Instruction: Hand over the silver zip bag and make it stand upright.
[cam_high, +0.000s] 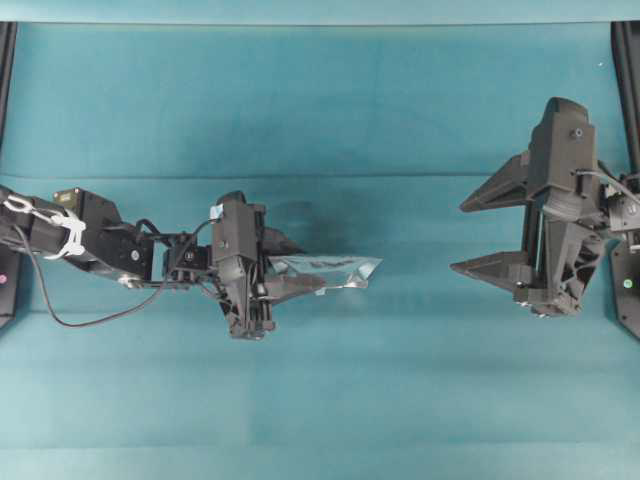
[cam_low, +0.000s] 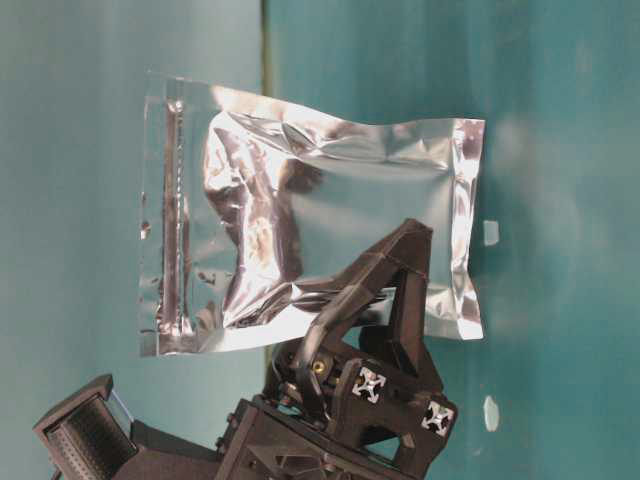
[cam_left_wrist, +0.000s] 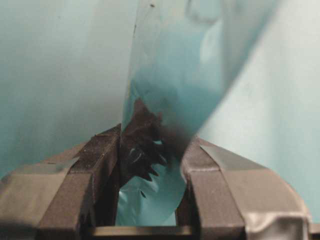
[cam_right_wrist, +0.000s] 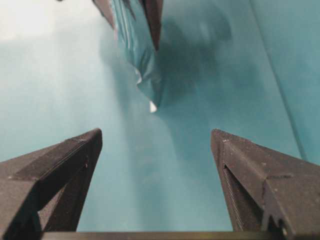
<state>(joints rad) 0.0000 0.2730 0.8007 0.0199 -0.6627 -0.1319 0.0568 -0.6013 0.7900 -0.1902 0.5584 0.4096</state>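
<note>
In the overhead view the left gripper (cam_high: 300, 265) hides part of the silver zip bag (cam_high: 335, 270), which it pinches near one edge, lifted above the teal table (cam_high: 320, 100). The right gripper (cam_high: 480, 235) stands wide apart, empty, well clear of the bag.

Silver zip bag (cam_low: 340, 200) shiny, crinkled; black grippers; teal table (cam_high: 320, 100).
</note>
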